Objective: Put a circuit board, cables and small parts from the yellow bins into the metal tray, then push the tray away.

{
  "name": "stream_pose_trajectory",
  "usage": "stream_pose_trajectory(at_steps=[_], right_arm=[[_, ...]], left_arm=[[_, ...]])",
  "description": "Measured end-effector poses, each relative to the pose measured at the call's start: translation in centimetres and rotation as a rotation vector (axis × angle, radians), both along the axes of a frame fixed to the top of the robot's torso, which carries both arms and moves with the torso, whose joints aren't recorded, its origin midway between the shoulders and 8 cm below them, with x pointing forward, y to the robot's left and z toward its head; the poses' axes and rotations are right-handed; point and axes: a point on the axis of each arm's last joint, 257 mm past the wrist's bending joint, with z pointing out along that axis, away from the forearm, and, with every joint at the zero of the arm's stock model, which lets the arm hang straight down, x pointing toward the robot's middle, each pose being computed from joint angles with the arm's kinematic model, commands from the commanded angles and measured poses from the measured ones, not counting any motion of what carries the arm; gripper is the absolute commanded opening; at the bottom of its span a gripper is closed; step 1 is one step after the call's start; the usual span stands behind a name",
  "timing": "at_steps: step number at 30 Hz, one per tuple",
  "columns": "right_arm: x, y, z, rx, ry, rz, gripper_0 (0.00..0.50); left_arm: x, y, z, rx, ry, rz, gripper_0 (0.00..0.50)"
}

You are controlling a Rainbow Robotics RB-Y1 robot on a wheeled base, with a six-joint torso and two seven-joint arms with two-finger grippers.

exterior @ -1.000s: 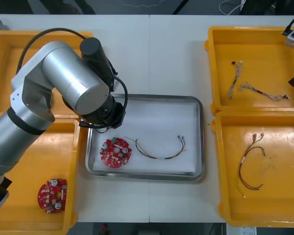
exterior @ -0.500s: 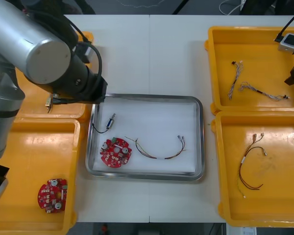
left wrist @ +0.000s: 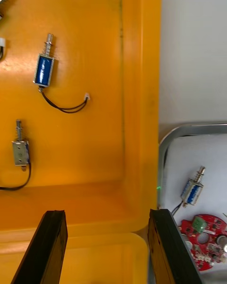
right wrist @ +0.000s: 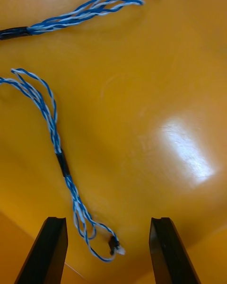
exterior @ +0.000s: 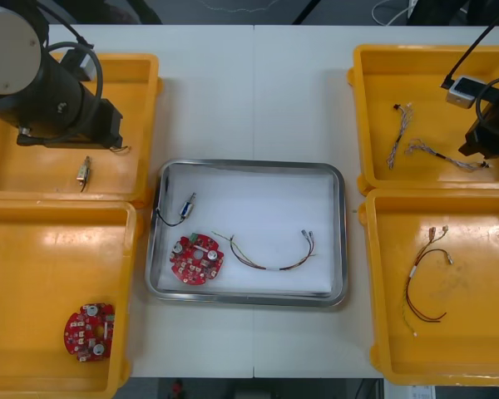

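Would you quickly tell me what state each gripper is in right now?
Left gripper: open, empty, over the far left yellow bin.
Right gripper: open, empty, over a twisted blue and white cable.

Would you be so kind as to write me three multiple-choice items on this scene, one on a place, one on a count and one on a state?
1. Which place is the right gripper above?
A. the near left yellow bin
B. the far right yellow bin
C. the near right yellow bin

2. How many things lie in the metal tray?
A. two
B. three
C. five

3. How are the fingers of the left gripper, above the far left yellow bin?
A. open, nothing between them
B. shut on a black cable
C. shut together on nothing

Answers:
1 B, the front view shows that arm's end over the far right yellow bin.
2 B, a red circuit board, a red and yellow cable and a small metal part.
3 A, its wrist view shows them standing apart with nothing held.
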Motion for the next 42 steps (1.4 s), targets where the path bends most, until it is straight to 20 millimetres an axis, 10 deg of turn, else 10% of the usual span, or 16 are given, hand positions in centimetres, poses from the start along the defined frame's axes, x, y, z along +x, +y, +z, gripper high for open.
stream_pose_trajectory(at_steps=[32,34,36,42], right_arm=[[0.7,1.6,-4.9,0.072,0.031,-0.031,0.500],[0.7,1.6,-4.9,0.072,0.031,-0.032,0.374],[0.8,1.6,-4.9,0.073,0.031,-0.032,0.117],[0.8,1.6,-4.9,0.073,0.028,-0.032,0.000]], left_arm=[[9.8,6.3,1.5,0.041,-0.192,-0.059,0.500],[10.5,6.6,1.4,0.057,-0.210,-0.081,0.500],[11.1,7.0,1.2,0.059,-0.227,-0.082,0.500],[12.7,8.2,0.6,0.056,-0.266,-0.066,0.500]])
